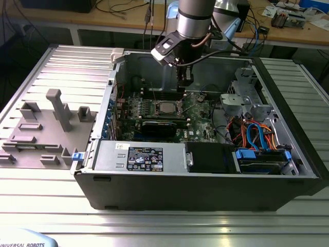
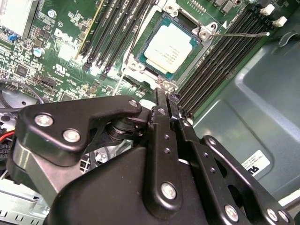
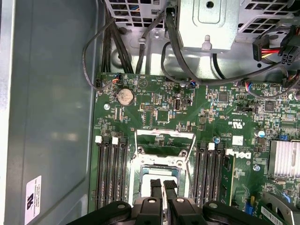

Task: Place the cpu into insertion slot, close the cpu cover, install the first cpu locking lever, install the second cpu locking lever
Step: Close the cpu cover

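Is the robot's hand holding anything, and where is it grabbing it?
Nothing. The hand is shut and empty, close to the cpu, which sits in the insertion slot.

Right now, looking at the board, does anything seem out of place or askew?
Nothing looks damaged. The cpu sits flat in the slot, but the cover stands flipped open, and a thin lever sticks out unlatched across the memory slots.

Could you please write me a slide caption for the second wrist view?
The gripper is poised at the edge of the insertion slot, with the cpu already seated inside it.
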You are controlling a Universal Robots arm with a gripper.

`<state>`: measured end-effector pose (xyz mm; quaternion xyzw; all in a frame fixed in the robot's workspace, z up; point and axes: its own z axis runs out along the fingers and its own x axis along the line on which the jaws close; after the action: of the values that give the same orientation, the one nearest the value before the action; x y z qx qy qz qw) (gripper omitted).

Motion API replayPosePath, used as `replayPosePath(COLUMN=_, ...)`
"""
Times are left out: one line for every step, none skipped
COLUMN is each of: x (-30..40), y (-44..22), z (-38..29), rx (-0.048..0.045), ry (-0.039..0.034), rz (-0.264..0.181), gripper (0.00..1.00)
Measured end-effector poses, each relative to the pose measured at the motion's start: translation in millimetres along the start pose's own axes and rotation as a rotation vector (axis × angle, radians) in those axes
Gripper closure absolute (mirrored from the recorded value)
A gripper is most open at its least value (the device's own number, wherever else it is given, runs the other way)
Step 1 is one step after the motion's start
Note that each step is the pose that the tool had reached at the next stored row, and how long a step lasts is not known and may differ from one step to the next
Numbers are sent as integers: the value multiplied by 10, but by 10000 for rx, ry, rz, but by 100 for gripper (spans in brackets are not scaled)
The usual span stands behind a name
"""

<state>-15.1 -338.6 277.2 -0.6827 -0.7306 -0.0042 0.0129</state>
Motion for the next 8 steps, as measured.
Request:
replayPosePath(x=0, y=2, z=0, rx=0, ry=0, rz=0, gripper=84)
replayPosePath(x=0, y=4, z=0, rx=0, ry=0, rz=0, gripper=84)
replayPosePath(x=0, y=6, z=0, rx=0, ry=0, rz=1, gripper=84)
replayPosePath(x=-1, y=10, z=0, rx=0, ry=0, rz=0, gripper=84)
replayPosePath(x=-1, y=14, z=0, rx=0, ry=-1, rz=0, gripper=84)
replayPosePath(x=-1, y=18, z=0, rx=0, ry=0, rz=1, gripper=84)
replayPosePath(x=-1, y=20, z=0, rx=0, ry=0, rz=0, gripper=84)
replayPosePath(x=-1, y=22, z=0, rx=0, ry=-1, rz=0, gripper=84)
